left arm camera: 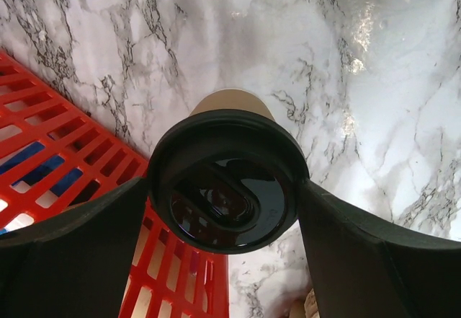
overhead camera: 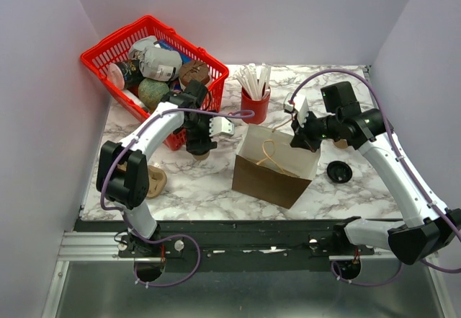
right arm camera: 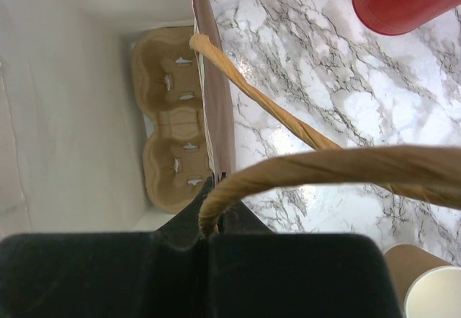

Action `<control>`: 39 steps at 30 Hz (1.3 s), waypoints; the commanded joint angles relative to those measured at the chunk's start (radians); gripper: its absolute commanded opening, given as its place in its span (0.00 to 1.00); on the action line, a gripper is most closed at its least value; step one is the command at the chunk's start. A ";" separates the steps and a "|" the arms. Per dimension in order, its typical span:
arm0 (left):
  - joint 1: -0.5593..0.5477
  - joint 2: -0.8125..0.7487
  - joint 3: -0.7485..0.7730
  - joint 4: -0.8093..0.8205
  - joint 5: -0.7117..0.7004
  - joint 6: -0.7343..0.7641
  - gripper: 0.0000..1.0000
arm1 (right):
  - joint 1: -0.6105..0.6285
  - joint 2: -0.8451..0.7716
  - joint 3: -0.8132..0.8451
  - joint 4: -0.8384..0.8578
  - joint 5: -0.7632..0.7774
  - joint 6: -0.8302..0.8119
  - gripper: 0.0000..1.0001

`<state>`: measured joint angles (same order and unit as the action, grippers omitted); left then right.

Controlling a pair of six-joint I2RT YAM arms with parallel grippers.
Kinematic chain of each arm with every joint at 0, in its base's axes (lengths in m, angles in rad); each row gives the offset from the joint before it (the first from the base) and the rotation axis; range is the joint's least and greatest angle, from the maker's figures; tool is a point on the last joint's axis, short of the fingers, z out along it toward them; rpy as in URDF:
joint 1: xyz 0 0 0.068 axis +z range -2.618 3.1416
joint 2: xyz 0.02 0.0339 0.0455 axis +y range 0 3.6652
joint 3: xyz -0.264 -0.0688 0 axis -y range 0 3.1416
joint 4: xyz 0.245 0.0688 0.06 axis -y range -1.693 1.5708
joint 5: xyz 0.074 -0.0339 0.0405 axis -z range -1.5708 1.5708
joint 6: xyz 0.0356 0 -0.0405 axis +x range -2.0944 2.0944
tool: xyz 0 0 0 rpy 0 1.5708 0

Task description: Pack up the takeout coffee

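Takeout coffee (left arm camera: 230,177) is standing upright, centre-left in the top view, just beside the red basket (left arm camera: 65,159). Left gripper (left arm camera: 225,192) is straddling it, jaws wide, lid centred between them; contact cannot be told. Right gripper (overhead camera: 302,136) is pinching the paper bag (overhead camera: 270,174) rim, rightward of the cup.

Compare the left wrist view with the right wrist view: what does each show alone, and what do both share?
Only left wrist: the takeout coffee, black lid on, flanked by the fingers of the left gripper, beside the red basket. Only right wrist: the right gripper pinching the rim of the paper bag, a cardboard cup carrier inside, the twisted handle, a red cup, a lidless paper cup. Both: the marble tabletop.
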<state>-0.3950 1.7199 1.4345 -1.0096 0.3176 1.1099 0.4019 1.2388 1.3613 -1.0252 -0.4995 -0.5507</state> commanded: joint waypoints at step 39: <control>-0.018 -0.391 0.165 0.018 0.360 -0.309 0.00 | -0.002 0.005 0.081 -0.021 0.088 -0.092 0.01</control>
<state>-0.4084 1.3842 1.5776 -1.0912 0.5957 0.9585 0.4019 1.2438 1.3891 -1.0126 -0.4252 -0.6048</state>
